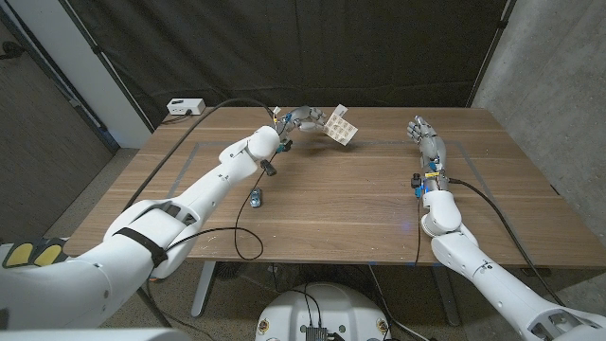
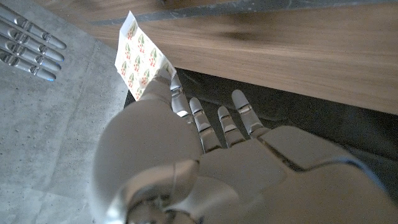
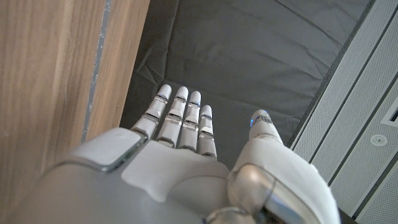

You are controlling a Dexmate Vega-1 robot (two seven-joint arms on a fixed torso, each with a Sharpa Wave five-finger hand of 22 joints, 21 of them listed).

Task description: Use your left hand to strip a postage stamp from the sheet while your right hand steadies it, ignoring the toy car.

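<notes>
Left hand (image 1: 305, 118): pinches the white paper sheet of red-and-green postage stamps (image 1: 342, 127), lifted above the wooden table (image 1: 360, 204).
Right hand (image 1: 427, 138): fingers straight, close together, empty, well apart from sheet.
Progress: steadying and stripping not yet done.
Small toy car (image 1: 256, 196): untouched.

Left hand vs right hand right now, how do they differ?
The left hand holds the white sheet of red-and-green stamps up off the wooden table; the right hand holds nothing, fingers close together. The left reaches to the far middle, the right stays on its own side. Both are white and grey.
</notes>
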